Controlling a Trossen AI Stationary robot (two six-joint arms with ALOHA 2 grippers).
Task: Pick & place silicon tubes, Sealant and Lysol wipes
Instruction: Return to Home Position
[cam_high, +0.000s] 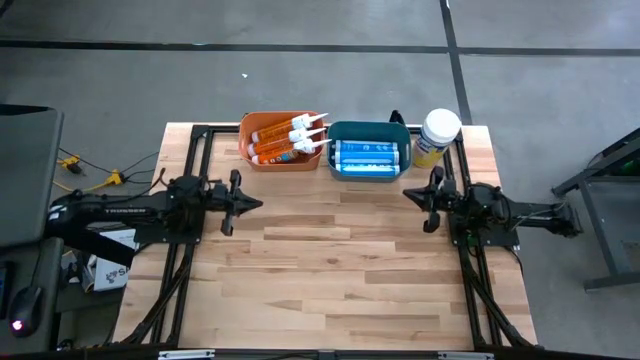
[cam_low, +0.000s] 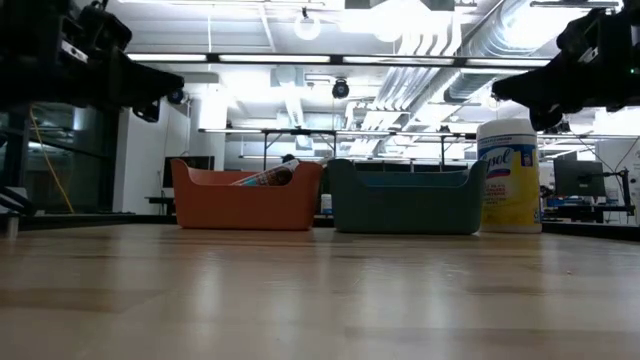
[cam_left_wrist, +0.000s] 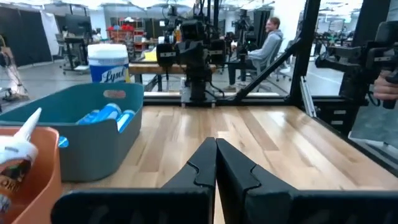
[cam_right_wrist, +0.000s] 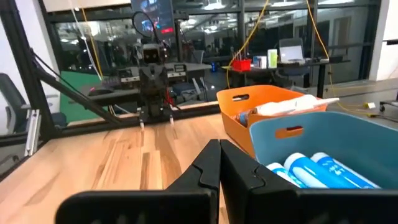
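- High view: table (cam_high: 340, 270), bare wood over most of its top; everything stands along its far edge.
- Blue bin (cam_high: 370, 127), my landmark, mid far edge. Blue tubes (cam_high: 368, 158) lie flat inside, side by side.
- Orange bin (cam_high: 246, 140), just beside the blue bin on the left arm's side. It holds the orange tubes (cam_high: 285, 145), white nozzles pointing toward the blue bin.
- Wipes (cam_high: 438, 135), upright, just beside the blue bin on the right arm's side, in neither bin. Cannot tell if it touches the bin wall.
- Handling, judged: canister is stiff plastic, likely middling weight, with a smooth label that may slip. Wide for the jaws. Take it across the body under the lid, squarely, and lift level so it does not tip.
- Tubes, judged: rigid, round, apt to roll. Grip mid-barrel, never the nozzle.
- Left gripper (cam_high: 250, 203), well apart from the blue bin toward the left arm, fingers together on nothing.
- Right gripper (cam_high: 410, 193), near the blue bin's front corner on the right arm's side, not touching, fingers together on nothing.
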